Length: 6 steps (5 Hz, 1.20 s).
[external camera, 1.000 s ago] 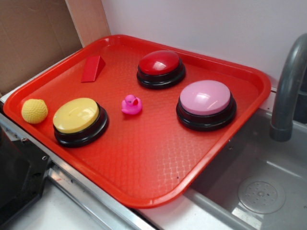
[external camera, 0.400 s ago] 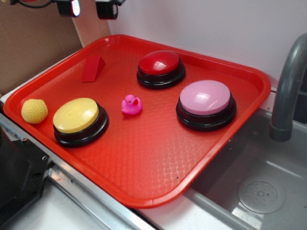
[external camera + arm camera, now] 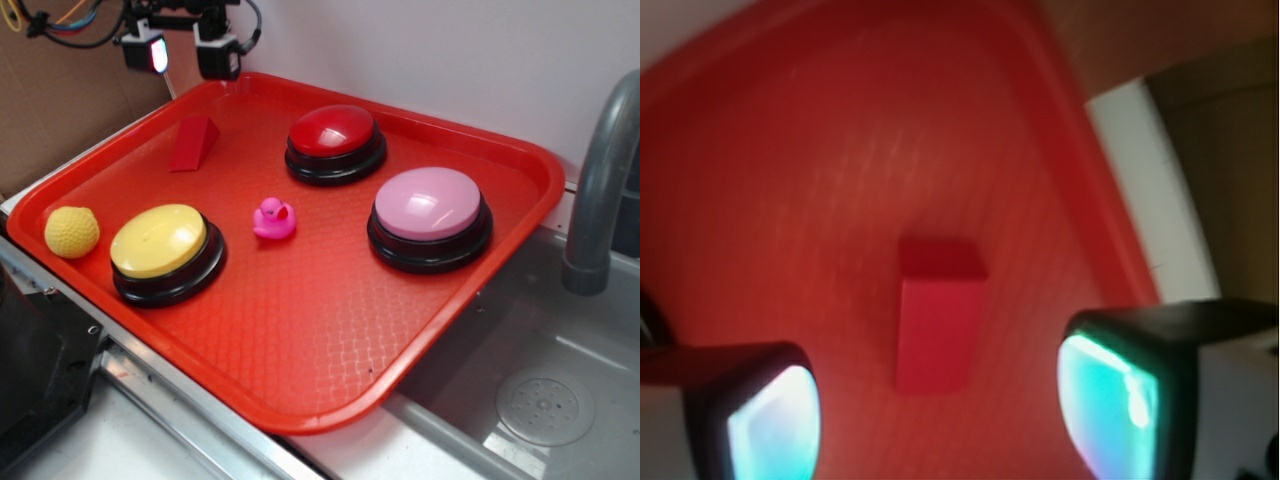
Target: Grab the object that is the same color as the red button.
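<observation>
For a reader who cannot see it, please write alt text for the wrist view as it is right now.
A small red wedge block lies on a red tray, seen from above between the two open fingers of the hand, which is above it and not touching it. The picture is blurred, and the tray's rim runs along the right.

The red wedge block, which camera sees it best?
The exterior view. There the red wedge block looks sharp, and you can see its sloped side on the red tray. The wrist view shows it bigger, between the open gripper fingers, but blurry, so its shape is hard to tell.
</observation>
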Each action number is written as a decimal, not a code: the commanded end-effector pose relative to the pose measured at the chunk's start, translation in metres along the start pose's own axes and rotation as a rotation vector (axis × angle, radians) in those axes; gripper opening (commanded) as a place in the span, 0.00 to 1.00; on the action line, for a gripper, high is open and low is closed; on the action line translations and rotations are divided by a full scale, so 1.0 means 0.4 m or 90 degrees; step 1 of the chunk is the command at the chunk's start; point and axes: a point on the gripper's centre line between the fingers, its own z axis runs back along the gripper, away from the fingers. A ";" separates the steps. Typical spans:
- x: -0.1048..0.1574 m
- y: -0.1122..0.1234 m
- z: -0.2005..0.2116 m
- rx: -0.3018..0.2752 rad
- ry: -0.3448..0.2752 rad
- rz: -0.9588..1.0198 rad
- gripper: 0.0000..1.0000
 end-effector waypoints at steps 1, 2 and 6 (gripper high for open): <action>-0.013 0.072 0.006 0.025 -0.025 0.027 1.00; 0.005 0.077 -0.011 0.023 -0.017 0.038 1.00; 0.024 0.026 -0.044 0.017 0.002 0.055 1.00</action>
